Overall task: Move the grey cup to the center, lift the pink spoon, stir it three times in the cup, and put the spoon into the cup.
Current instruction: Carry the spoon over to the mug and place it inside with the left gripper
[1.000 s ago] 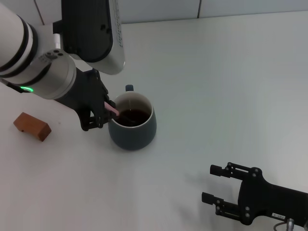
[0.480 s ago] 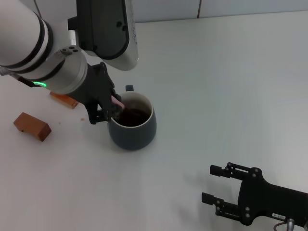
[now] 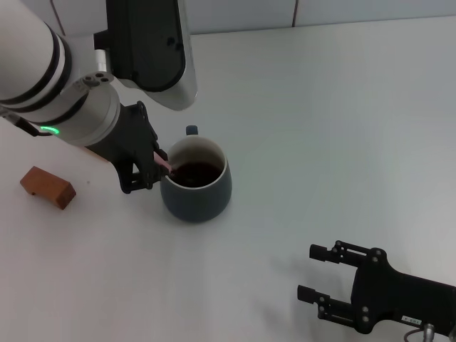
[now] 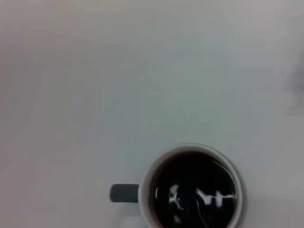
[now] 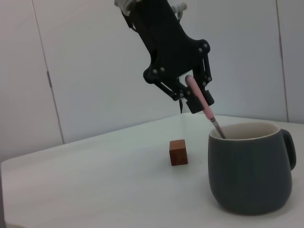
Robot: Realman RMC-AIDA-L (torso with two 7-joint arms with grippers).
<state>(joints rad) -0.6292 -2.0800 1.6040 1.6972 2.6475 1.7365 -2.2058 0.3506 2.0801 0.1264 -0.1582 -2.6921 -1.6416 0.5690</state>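
Your left gripper (image 3: 152, 165), clamped on the pink spoon (image 3: 165, 163), is mid-stir in the grey cup (image 3: 197, 179) at frame centre-left; next you likely release it inside, while the right gripper (image 3: 319, 274) rests open at lower right.

Work surface: white table (image 3: 342, 128), matte, plain, fills nearly the whole head view. Far edge runs along 12 o'clock, approx. level.

Behind the table: wall (image 3: 242, 14) of pale grey-white panels, w/ a vertical seam at approx. 1 o'clock in the head view.

Right wrist view: same wall (image 5: 85, 71) seen upright, flat light panels split by thin vertical seams; a small dark fitting sits on one seam toward 9 o'clock.

Light: even, diffuse, soft shadows only. Floor and windows not in view.
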